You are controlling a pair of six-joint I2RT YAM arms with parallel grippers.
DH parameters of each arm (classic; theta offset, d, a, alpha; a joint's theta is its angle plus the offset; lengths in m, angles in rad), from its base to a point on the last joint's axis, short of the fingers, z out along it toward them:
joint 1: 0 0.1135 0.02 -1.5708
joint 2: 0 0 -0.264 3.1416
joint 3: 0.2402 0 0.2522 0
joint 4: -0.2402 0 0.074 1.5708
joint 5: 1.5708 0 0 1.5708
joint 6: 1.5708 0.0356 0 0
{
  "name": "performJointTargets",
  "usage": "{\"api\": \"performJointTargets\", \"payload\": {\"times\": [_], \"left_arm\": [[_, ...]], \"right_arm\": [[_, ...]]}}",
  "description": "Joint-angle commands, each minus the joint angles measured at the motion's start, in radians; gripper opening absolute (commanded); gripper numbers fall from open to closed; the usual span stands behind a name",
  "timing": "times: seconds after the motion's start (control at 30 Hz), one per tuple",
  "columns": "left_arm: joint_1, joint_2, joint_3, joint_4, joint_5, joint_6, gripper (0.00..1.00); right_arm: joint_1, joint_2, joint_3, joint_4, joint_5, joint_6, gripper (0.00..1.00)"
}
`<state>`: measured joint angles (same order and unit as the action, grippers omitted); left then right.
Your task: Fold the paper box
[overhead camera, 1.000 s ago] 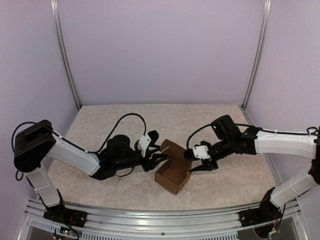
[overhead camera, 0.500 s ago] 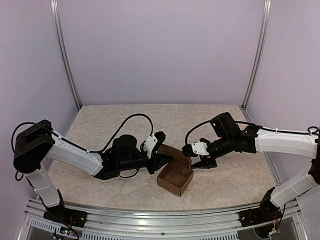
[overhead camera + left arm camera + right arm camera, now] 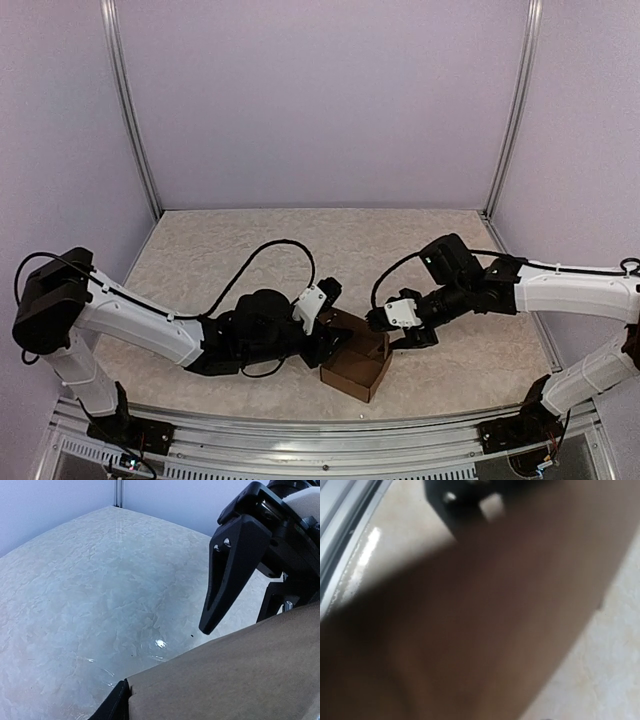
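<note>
The paper box [image 3: 352, 378] is a small open-topped brown cardboard box standing on the table between the two arms. My left gripper [image 3: 335, 343] presses against its left side, at the flap there. In the left wrist view cardboard [image 3: 240, 675] covers the lower right, and only one of my left fingers [image 3: 114, 705] shows, touching the cardboard's edge. My right gripper [image 3: 393, 338] sits at the box's far right rim. One of its black fingers [image 3: 225, 580] hangs just above the cardboard. Blurred cardboard [image 3: 485, 620] fills the right wrist view and hides the right fingers.
The box stands close to the table's near edge, where an aluminium rail [image 3: 300, 425] runs. Two upright posts [image 3: 130, 110] [image 3: 512, 110] stand at the back corners, with lilac walls round the mottled beige table [image 3: 300, 240].
My left arm has reached further right against the box. The box has slid slightly right and nearer, and its rear-left flap has come down. My right gripper has moved slightly towards the table's near edge.
</note>
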<state>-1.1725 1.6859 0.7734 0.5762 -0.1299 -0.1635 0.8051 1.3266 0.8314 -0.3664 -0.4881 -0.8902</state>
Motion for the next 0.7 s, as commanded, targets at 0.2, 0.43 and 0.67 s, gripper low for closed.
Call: {"api": "performJointTargets", "payload": {"times": [0.2, 0.43, 0.67], "left_arm": [[-0.041, -0.057, -0.041, -0.172, -0.122, -0.109, 0.44], [-0.107, -0.108, -0.111, -0.11, -0.219, -0.105, 0.5], [-0.133, -0.078, -0.117, 0.001, -0.193, -0.007, 0.52]], "right_arm": [[0.008, -0.036, -0.04, -0.014, 0.008, -0.009, 0.5], [0.009, -0.04, -0.055, 0.003, 0.005, -0.003, 0.5], [0.009, -0.043, -0.06, 0.008, 0.001, 0.003, 0.5]]}}
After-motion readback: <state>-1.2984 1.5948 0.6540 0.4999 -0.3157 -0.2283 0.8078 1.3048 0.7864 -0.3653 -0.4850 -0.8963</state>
